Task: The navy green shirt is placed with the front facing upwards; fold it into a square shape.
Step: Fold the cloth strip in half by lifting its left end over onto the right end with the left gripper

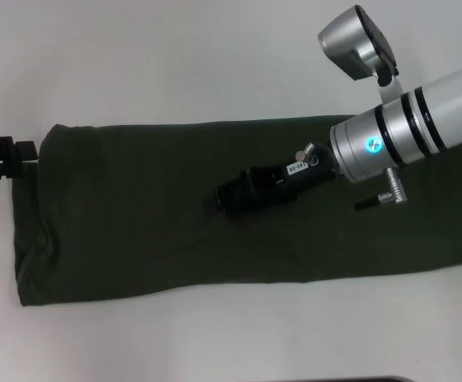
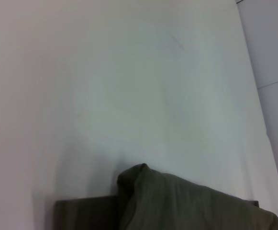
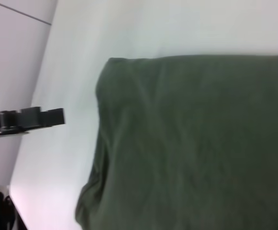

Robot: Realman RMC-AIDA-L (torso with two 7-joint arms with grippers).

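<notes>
Shirt: we see the navy green shirt lying on the white counter as a long band running across the head view, already doubled lengthwise; only plain green cloth faces up, with no lettering showing.

Shirt's left end: it bunches slightly at the upper corner, next to where our left gripper sits. The left wrist view shows that corner puffed up off the counter, which we judge means the layers there are not pressed flat.

Shirt's right end: it runs off the head view's right edge, so we cannot tell how it lies there.

Left gripper: our left gripper rests at the head view's left edge, just beside the shirt's upper left corner. It is not pinching cloth; whether it is spread or closed, we cannot tell.

Right gripper: our right gripper reaches in from the right and hovers over the middle of the band, pointing toward the left end. Its dark fingers are parted but blend into the cloth, so we cannot tell whether they are touching the shirt.

Why placed so: we judge the right arm marks or holds the middle, where a crosswise fold line would fall, while the left stands ready at the end to be carried over.

Progress: a long strip remains, so crosswise folding is still needed to reach a square.
</notes>
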